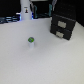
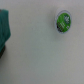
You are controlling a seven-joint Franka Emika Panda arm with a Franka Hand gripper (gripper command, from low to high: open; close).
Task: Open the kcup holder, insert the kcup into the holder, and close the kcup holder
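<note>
The gripper (image 1: 26, 11) hangs at the top centre of the exterior view, too blurred to tell whether it is spread or pressed together. It holds nothing visible. The kcup (image 1: 31, 41) stands upright, green top up, on the white counter (image 1: 50, 62) near the frame's centre. The holder (image 1: 64, 24) sits upper right, both drawers seemingly closed. No step looks done yet.

The kcup (image 1: 31, 41) is pale grey-white with a bright green top; the kcup holder (image 1: 63, 22) is black with pale handles; the table (image 1: 30, 65) is off-white.
</note>
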